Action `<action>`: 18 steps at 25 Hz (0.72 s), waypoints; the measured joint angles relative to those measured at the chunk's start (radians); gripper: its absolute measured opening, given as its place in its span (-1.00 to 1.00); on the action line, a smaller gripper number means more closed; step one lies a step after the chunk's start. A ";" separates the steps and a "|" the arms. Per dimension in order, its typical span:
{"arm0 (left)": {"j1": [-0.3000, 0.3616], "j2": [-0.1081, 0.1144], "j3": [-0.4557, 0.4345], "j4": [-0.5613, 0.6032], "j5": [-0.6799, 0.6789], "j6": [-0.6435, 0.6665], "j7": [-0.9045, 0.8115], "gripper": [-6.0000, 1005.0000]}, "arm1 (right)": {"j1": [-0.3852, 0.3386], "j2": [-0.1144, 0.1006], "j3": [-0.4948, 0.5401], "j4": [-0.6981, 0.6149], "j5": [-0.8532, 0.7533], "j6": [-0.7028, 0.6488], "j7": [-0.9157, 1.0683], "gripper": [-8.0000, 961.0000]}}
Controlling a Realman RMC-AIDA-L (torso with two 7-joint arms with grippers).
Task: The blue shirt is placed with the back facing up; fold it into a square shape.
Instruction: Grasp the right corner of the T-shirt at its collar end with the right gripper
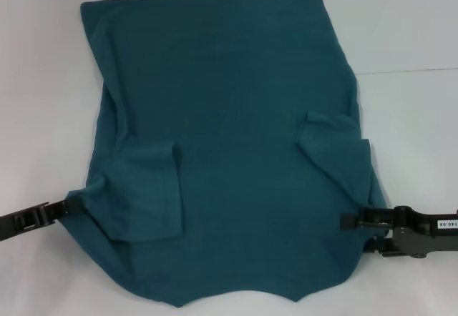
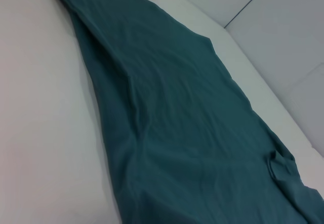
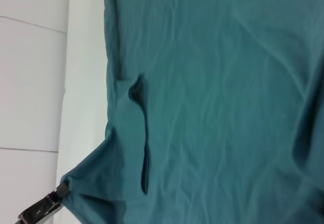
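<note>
The white worktop (image 1: 408, 30) carries the whole scene; a thin seam line crosses its far right part.

The blue shirt (image 1: 229, 101) lies spread flat over the centre of the worktop and takes up most of it. Its straight hem edge lies at the far side. The curved neckline edge lies at the near side, at the bottom of the head view. Both short sleeves are folded inward onto the body panel: the left sleeve (image 1: 147, 191) lies on the near left part, the right sleeve (image 1: 336, 151) on the right part, slightly farther away. The fabric shows shallow wrinkles along both side edges.

The left gripper (image 1: 68, 207) sits at the near left edge of the shirt. Its jaws are closed on the fabric, which is pulled out to a point there.

The right gripper (image 1: 351, 221) sits at the near right edge of the shirt, level with the left gripper. Its jaws touch the fabric edge; they are open and do not clamp it.
</note>
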 joint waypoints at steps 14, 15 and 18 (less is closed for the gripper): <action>-0.006 0.000 0.021 -0.010 0.000 -0.012 0.000 -0.96 | -0.031 -0.003 0.062 -0.009 0.010 0.014 0.004 0.77; -0.006 0.000 0.021 -0.010 0.000 -0.012 0.000 -0.96 | -0.031 -0.004 0.060 -0.009 0.009 0.015 0.007 0.77; -0.006 0.000 0.021 -0.010 -0.001 -0.012 0.000 -0.96 | -0.031 -0.006 0.058 -0.009 -0.001 0.021 0.018 0.76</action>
